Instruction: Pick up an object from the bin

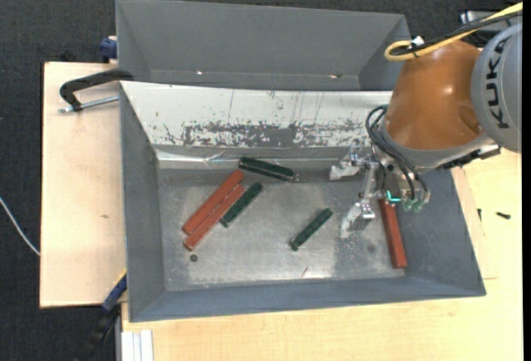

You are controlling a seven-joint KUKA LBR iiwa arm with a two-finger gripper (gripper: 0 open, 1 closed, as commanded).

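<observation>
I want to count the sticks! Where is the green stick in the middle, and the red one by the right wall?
green stick [311, 229]: camera view, on the middle of its length.
red stick [396, 241]: camera view, on its lower half.

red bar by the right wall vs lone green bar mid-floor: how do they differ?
Colour: red bar red-brown, green bar dark green. Pose: red bar near up-down in view, green bar diagonal. Place: red bar beside the tool, green bar apart on open floor. Both slim, straight, lying flat.
</observation>
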